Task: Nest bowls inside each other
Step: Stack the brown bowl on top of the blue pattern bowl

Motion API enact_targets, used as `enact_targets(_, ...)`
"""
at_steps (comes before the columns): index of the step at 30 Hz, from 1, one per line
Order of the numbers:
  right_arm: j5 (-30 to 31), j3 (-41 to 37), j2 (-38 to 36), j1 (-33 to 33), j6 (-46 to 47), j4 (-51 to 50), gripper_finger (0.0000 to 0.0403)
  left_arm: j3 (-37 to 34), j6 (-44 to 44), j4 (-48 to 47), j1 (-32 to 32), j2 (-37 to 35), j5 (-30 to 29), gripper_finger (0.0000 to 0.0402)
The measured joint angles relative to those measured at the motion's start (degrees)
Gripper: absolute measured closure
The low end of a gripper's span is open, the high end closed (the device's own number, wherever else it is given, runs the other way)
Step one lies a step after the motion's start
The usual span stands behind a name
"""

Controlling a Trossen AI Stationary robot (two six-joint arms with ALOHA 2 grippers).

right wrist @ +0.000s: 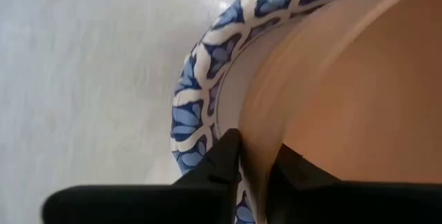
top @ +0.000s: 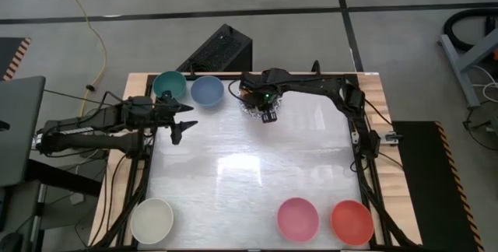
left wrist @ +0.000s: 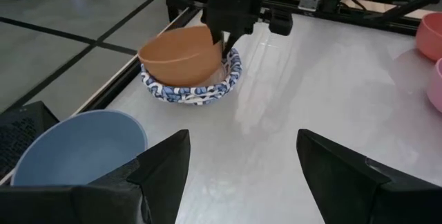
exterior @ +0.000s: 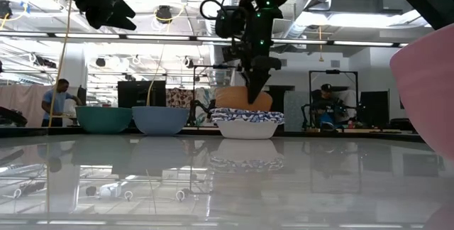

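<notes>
An orange bowl (left wrist: 179,54) sits tilted inside a white bowl with a blue patterned rim (left wrist: 200,92), which stands on the table near its far edge. My right gripper (left wrist: 228,44) comes down on the orange bowl from above and is shut on it. My left gripper (top: 183,127) hangs open above the table's far left, holding nothing. A teal bowl (top: 170,86) and a blue bowl (top: 207,90) stand at the far left. A cream bowl (top: 152,219), a pink bowl (top: 298,217) and a red bowl (top: 352,221) stand along the near edge. My right gripper has the orange bowl's wall at the rim (right wrist: 257,144) between its two fingers, one finger outside (right wrist: 224,158) and one inside the bowl. The fingers point steeply down from above. The bowl is tilted, its lower part resting inside the patterned bowl (right wrist: 193,113).
The middle of the white table top (top: 257,174) is bare between the far and near bowls. A black box (top: 222,50) stands beyond the far edge. People show in the room behind the table in the low view.
</notes>
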Motion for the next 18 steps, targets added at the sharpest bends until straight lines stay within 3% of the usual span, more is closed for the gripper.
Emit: enact_targets(18,0.03,1.57,-1.41,-0.09,5.70,-1.06,0.0176,0.00,0.89,-0.07,0.00,0.00,-1.28,0.0146)
